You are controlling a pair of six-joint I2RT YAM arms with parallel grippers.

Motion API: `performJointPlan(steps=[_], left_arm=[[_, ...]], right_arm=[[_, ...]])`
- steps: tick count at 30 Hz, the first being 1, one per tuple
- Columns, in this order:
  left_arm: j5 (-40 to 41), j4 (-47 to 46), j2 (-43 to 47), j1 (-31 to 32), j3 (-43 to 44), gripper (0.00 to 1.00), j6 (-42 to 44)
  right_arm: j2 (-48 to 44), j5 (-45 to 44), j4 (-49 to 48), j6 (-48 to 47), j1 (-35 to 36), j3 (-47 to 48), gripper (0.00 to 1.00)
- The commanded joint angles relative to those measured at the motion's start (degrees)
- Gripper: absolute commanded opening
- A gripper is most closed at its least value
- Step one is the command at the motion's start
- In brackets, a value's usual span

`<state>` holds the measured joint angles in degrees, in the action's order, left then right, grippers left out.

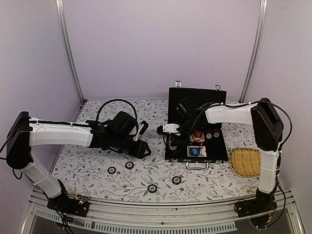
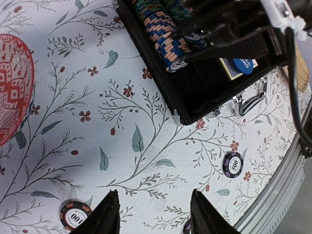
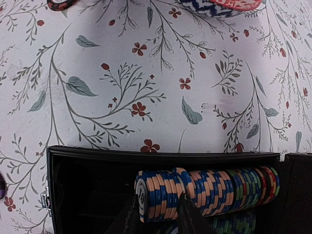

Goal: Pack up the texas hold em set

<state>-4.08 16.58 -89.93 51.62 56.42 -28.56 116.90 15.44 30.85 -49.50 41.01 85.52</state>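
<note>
Left hand (image 2: 155,200), fingers spread and empty, hovers over the worktop (image 2: 63,122); a loose poker chip (image 2: 75,215) lies just beside its lower-left finger, the open briefcase (image 2: 204,105) upper right. Right hand (image 3: 158,204) sits at the case's chip row (image 3: 214,190), grip unclear.

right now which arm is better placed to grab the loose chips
Left. The left gripper, open, hovers beside the 100 chip; the right gripper is over the chip row in the case.
</note>
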Motion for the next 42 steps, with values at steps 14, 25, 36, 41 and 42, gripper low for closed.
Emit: performJointPlan(steps=[14,25,36,41,42], left_arm=[[2.8,12.0,4.7,-0.2,-0.9,0.5,4.2],[6.8,23.8,-0.4,-0.9,3.3,0.53,4.4],[3.0,25.0,-6.3,-0.6,7.3,0.53,7.7],[2.1,25.6,-7.7,-0.6,7.7,0.53,7.8],[1.9,25.5,-7.7,-0.5,7.4,0.53,7.7]], right_arm=[[-20.5,9.9,9.2,3.0,-2.2,-10.7,0.36],[-32.2,9.4,9.6,6.1,-4.7,-23.8,0.48],[-32.8,12.0,12.3,4.9,-3.2,-28.5,0.52],[-30.8,9.5,10.9,4.9,0.8,-28.3,0.52],[-30.0,8.8,10.6,4.8,2.2,-28.1,0.52]])
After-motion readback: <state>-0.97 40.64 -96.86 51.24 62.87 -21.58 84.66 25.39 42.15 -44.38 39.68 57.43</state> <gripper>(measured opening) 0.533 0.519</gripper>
